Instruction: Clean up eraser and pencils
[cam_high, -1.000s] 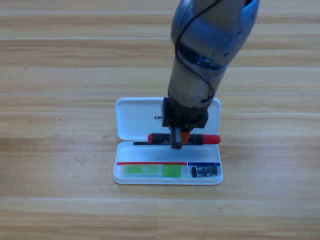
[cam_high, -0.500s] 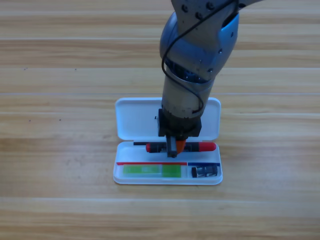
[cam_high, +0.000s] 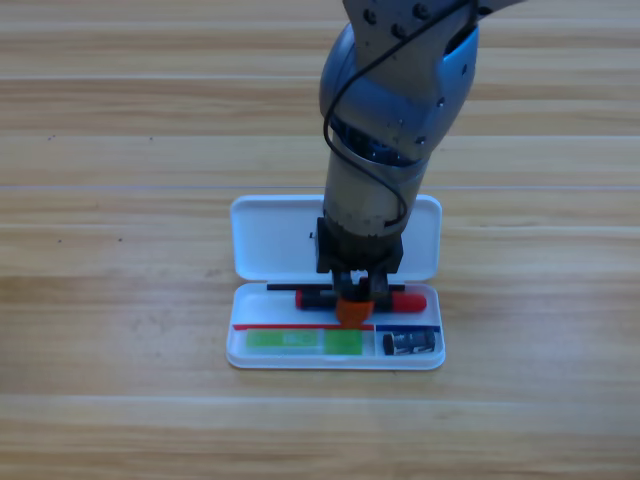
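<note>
- The right arm (cam_high: 395, 110) comes in from the top edge of the high view, near the middle, and points steeply down at the white case (cam_high: 270, 245).
- The case lies open on the wooden bench (cam_high: 120, 150). Its lid lies flat on the far side, and its tray (cam_high: 236, 350) is on the near side, toward the bottom of the view.
- The right pincer (cam_high: 352, 303) is over the far edge of the tray, just where tray and lid meet, about halfway along the case.
- It sits right on the black-and-red pencil (cam_high: 408, 299), with an orange tip showing in front of the stick. It has opened and let go of the pencil.
- The black-and-red pencil lies lengthwise along the far edge of the tray, level and parallel to the hinge line. Its red right end reaches toward the tray's right edge. A short red piece and a black piece show to the left of the pincer, and the middle of the pencil is hidden under it.
- The pale pencil with the green end (cam_high: 305, 341) lies in the long left compartment along the tray's near edge, parallel to the other pencil.
- The eraser (cam_high: 412, 343) lies in the small compartment at the tray's near right corner, beside the pale pencil's compartment and apart from the pincer.
- Both pencils and the eraser are inside the outline of the case. Nothing of the task lies on the bare bench.
- The left arm does not show.
</note>
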